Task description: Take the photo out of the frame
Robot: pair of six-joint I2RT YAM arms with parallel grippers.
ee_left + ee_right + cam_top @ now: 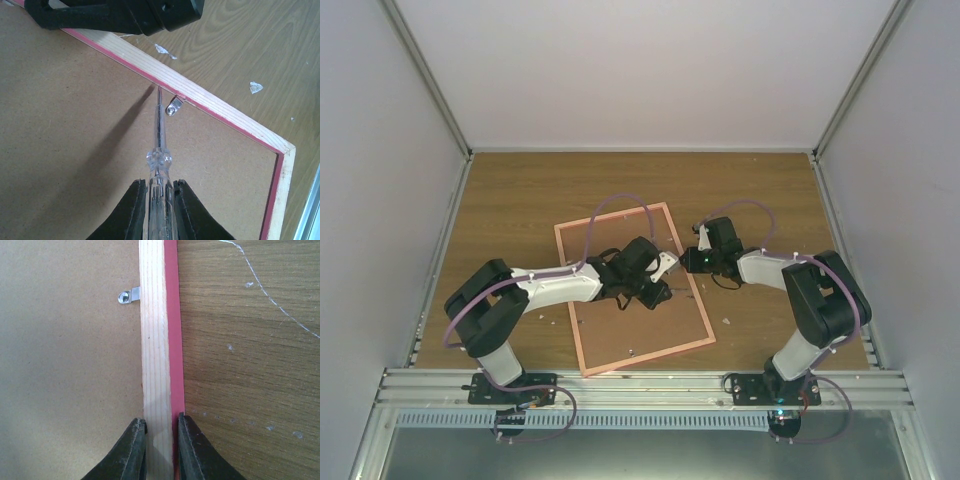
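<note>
Top external view showed one frame (650, 357) lying back side up on the wooden table (520, 190), roughly midway between two arms, with its long axis running from the far side toward the near edge and the near end swung a little to the right. It was a thin-edged rectangle, with a pink outer rim around a flat, matte brown backing board (75, 125). In the wrist views the rail was pale, straight-grained bare wood with a narrow pink strip along its outer face. The left gripper (160, 190) was clamped narrowly on one screwdriver (159, 150), which had a clear, ribbed plastic handle and a slim shaft. The tool pointed away from the camera, with its tip down at the board's edge just beside one small, shiny metal tab (174, 106) that stuck out from the rail over the board. The right gripper (161, 421) straddled the frame's right-hand rail, its two dark fingers closed narrowly on the wood, one on the board side and one on the pink side. One tab showed in that view too, farther along the rail. A few pale flecks (255, 87) lay scattered on the grained table beyond the frame.
</note>
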